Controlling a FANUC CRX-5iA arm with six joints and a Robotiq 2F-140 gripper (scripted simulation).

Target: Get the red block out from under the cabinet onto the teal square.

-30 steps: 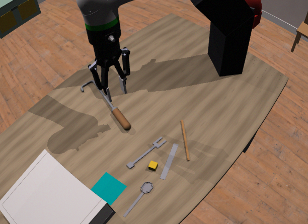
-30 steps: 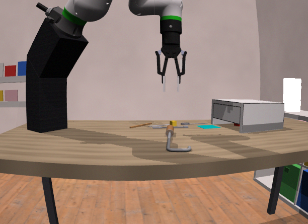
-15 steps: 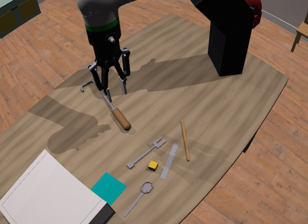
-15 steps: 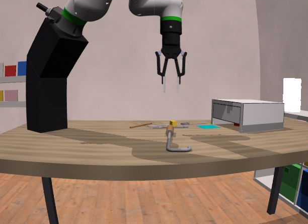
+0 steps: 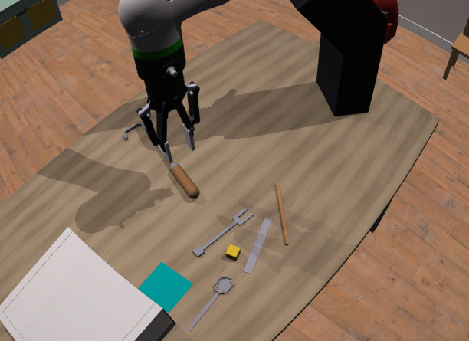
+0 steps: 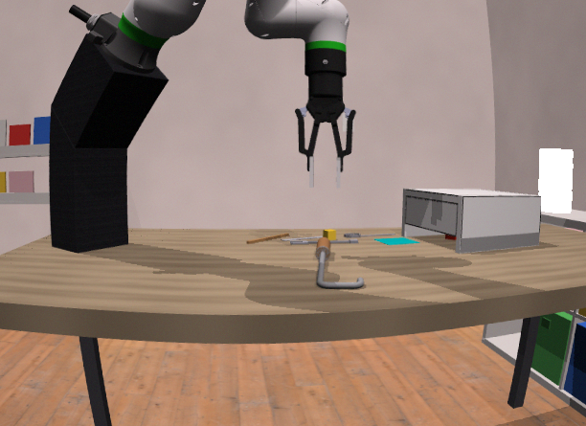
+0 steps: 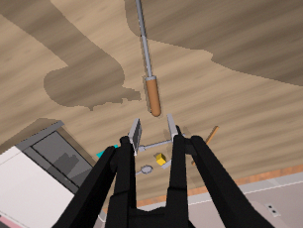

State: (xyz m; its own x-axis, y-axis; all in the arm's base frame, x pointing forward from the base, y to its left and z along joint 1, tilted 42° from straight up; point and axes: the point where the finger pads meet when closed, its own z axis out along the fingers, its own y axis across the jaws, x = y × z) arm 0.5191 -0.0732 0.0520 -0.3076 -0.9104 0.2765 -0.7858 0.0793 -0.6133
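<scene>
My gripper [image 5: 178,145] [image 6: 325,179] [image 7: 153,122] is partly open and empty, and hangs well above the table. Below it lies a hooked metal rod with a brown wooden handle [image 5: 185,181] [image 6: 322,269] [image 7: 153,96], flat on the table. The red block [image 6: 450,236] shows only as a small red patch in the gap under the white cabinet [image 5: 69,287] [image 6: 498,215] [image 7: 30,183]. The teal square [image 5: 165,286] [image 6: 396,241] lies on the table right in front of the cabinet, with nothing on it.
A grey forked tool [image 5: 224,234], a yellow cube [image 5: 233,251] [image 6: 328,234] [image 7: 159,159], a flat grey strip [image 5: 257,245], a thin wooden stick [image 5: 281,212] [image 6: 267,237] and a ring-ended tool [image 5: 214,299] lie near the square. The black robot base [image 5: 346,65] [image 6: 91,177] stands at the far side.
</scene>
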